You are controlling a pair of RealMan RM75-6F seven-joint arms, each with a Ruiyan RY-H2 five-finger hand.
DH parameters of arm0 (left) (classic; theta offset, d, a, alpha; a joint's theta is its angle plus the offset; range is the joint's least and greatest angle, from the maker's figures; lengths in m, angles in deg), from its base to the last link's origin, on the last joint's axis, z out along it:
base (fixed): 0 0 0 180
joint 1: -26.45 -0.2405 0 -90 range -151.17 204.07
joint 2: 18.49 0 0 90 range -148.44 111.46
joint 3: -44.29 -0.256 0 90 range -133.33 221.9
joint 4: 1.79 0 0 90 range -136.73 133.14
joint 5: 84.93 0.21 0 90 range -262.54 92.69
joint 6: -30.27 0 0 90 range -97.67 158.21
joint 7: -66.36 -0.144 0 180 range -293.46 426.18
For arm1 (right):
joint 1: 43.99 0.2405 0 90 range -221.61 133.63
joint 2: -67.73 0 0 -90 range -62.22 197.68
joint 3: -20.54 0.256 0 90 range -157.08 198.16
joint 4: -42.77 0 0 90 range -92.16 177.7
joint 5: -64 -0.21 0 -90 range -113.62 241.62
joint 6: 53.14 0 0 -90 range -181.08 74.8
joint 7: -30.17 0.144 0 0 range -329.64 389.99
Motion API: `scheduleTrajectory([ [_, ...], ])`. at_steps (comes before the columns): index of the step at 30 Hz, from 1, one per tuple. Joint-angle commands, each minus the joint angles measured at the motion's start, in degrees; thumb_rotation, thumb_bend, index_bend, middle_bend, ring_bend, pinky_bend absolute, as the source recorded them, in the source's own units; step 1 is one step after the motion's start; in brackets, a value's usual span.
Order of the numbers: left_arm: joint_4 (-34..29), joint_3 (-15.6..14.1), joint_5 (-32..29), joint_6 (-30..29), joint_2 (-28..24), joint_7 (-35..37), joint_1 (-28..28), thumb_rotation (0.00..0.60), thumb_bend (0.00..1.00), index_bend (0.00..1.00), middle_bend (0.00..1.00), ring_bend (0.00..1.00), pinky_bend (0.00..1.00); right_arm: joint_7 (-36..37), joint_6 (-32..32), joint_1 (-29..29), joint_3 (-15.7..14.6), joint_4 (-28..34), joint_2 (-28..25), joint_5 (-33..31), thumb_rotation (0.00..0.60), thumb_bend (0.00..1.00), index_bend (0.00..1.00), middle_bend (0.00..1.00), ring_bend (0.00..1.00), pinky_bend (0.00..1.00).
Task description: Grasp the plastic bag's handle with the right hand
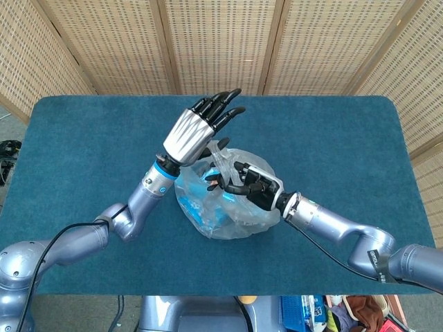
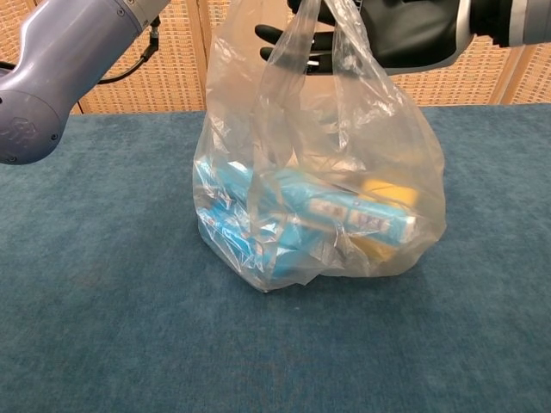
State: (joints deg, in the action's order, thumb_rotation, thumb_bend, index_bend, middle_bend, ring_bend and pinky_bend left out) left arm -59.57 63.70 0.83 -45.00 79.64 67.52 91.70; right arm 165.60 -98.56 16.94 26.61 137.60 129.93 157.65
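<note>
The plastic bag [image 1: 225, 204] sits mid-counter [image 1: 83, 138], its handle [image 1: 220, 158] raised beside the right hand [image 1: 252, 185], whose fingers curl partly around it without clearly closing, so the grasp looks unfinished, while the left hand [image 1: 197, 131] holds the handle from above with its thumb.

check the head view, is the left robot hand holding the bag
Yes, the left robot hand holds the plastic bag's handle with its thumb, its fingers spread.

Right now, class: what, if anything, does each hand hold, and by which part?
The right hand reaches through the bag's handle; a closed grip cannot be told. The left hand holds the bag's handle with its thumb.
</note>
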Motion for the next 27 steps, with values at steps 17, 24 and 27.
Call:
scheduleTrajectory([
  [17,-0.7,-1.3,0.2,0.7,-2.0,2.8,-1.3,0.6,0.16,0.02,0.0,0.09,0.27,-1.9,-0.2,0.3,-1.4,0.3,-0.9,-0.5,0.6,0.19,0.3,0.7,0.43,0.32],
  [24,-7.0,-2.6,-0.8,4.5,-8.6,7.4,-3.6,0.594,0.03,0.0,0.0,0.02,0.21,-1.5,-0.2,0.1,-1.6,0.2,-1.7,-1.0,0.6,0.2,0.3,0.7,0.42,0.32],
  [27,-9.2,-2.8,-1.5,5.8,-10.9,9.6,-4.5,0.546,0.02,0.0,0.0,0.01,0.19,-1.6,-0.4,-0.1,-1.8,0.2,-1.9,-1.0,0.6,0.2,0.3,0.7,0.41,0.32],
])
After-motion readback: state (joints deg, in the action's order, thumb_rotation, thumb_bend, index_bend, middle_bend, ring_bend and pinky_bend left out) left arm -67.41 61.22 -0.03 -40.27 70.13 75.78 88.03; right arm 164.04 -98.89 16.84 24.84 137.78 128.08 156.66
